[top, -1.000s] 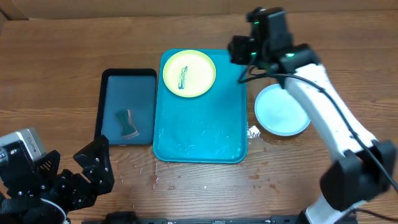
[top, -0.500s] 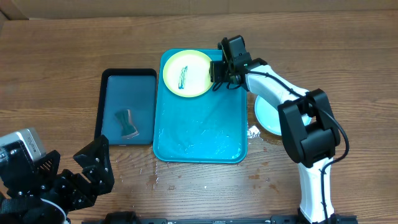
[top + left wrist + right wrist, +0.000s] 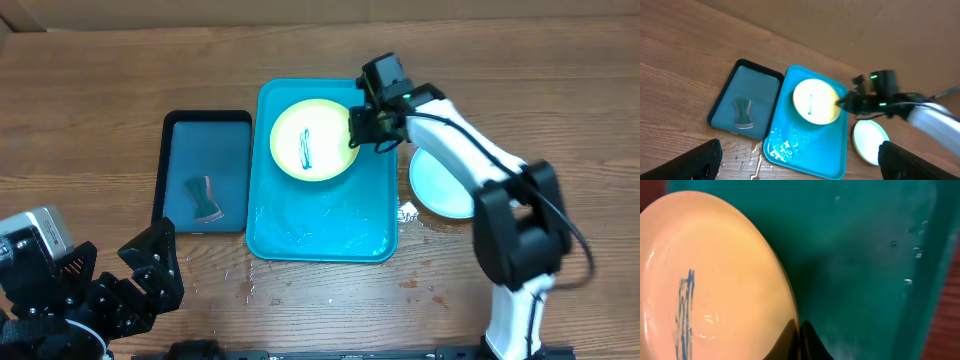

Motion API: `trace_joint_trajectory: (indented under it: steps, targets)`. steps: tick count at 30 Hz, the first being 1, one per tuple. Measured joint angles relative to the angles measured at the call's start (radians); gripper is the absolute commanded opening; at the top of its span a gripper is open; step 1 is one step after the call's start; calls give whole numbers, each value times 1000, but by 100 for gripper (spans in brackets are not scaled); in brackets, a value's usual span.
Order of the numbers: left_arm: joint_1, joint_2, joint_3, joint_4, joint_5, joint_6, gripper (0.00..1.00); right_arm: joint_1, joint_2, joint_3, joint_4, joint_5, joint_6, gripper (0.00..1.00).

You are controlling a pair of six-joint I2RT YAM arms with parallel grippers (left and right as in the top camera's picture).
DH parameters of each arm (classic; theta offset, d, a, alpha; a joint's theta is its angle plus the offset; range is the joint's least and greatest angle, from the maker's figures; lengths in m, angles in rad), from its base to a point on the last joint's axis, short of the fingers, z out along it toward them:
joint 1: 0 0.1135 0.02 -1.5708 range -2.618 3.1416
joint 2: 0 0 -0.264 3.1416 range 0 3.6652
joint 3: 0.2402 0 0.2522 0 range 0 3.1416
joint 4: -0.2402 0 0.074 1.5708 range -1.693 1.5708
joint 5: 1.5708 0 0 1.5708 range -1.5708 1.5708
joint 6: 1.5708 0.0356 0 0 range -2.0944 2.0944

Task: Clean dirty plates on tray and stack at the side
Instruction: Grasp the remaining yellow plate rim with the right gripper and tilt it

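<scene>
A yellow-green rimmed plate [image 3: 312, 140] with a dark teal smear lies in the upper part of the turquoise tray [image 3: 320, 228]. My right gripper [image 3: 358, 128] is shut on its right rim; in the right wrist view the fingertips [image 3: 790, 335] pinch the edge of the plate [image 3: 715, 280] above the tray floor [image 3: 865, 255]. A light blue plate [image 3: 445, 187] rests on the table right of the tray, partly under the right arm. My left gripper [image 3: 800, 169] hangs open and empty, high over the table's front left, far from the plate [image 3: 814, 101].
A narrower black tray [image 3: 205, 135] lies left of the turquoise one, with a small teal cleaning pad [image 3: 205, 198] in it. Water is pooled in the tray's lower half and spilled on the wood by its front left corner [image 3: 757, 160]. Spilled water glints beside the blue plate.
The right arm swung down to the tray, its gripper closed on the yellow-green plate's rim, and the plate shifted from the tray's top left toward its middle. The left arm stayed still.
</scene>
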Motion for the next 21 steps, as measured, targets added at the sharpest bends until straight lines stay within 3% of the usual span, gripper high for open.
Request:
trace_joint_trajectory:
  steps: [6, 11, 19, 21]
  targets:
    - [0, 0, 0, 0, 0, 0, 100, 0, -312, 10, -221, 0, 3, 4]
    - [0, 0, 0, -2, 0, 0, 100, 8, -365, -10, -368, 2, 117, 4]
    - [0, 0, 0, 26, 0, 0, 100, 80, -293, -467, 67, 6, 386, 4]
    - [0, 0, 0, 28, 0, 0, 100, 88, -289, -520, 130, 5, 410, 10]
